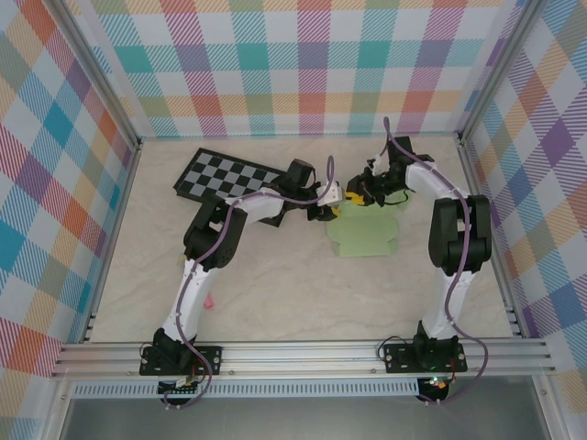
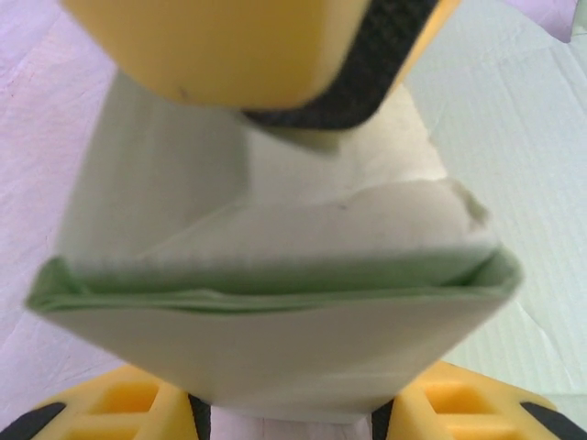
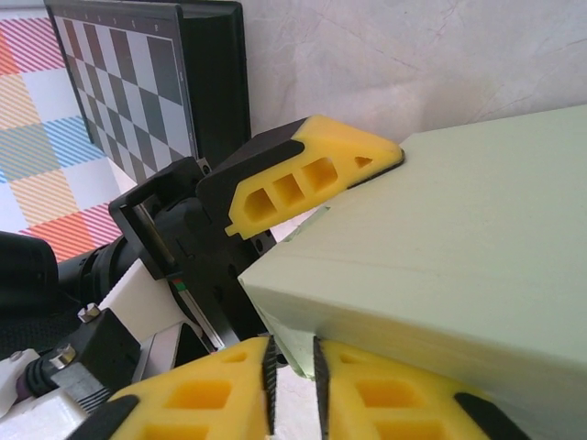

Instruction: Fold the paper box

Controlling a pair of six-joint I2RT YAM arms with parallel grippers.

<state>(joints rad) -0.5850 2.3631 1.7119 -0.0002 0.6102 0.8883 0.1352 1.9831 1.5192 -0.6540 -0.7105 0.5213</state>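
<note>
1. Mid-table, just right of the black-and-grey checkerboard (image 1: 225, 174), the pale green paper box (image 1: 367, 236) sits partly folded. Both arms meet at its far-left end.
2. Your left gripper (image 2: 289, 403) pinches that end of the box, with one yellow finger on each side of the stacked card. From the left wrist, the layers gape slightly along the front edge.
3. Your right gripper (image 3: 293, 385) has its fingers nearly pressed together, with a thin slit between them at the box's lower corner. You cannot tell whether any card sits in that slit. Its fingers (image 2: 229, 46) are at the box's edge, not on the top panel.
4. Likely hazard: if the right fingers grip nothing, the flap under them may spring back up, because thin card tends to return to flat.
5. Likely hazard: a harder squeeze from the left could buckle the walls, crease the card off its score lines and leave the tabs misaligned.
6. Likely hazard: the two grippers work almost touching. A sideways move by either could knock the fingers together, twist the box out of the left pinch or drag it toward the checkerboard.
</note>
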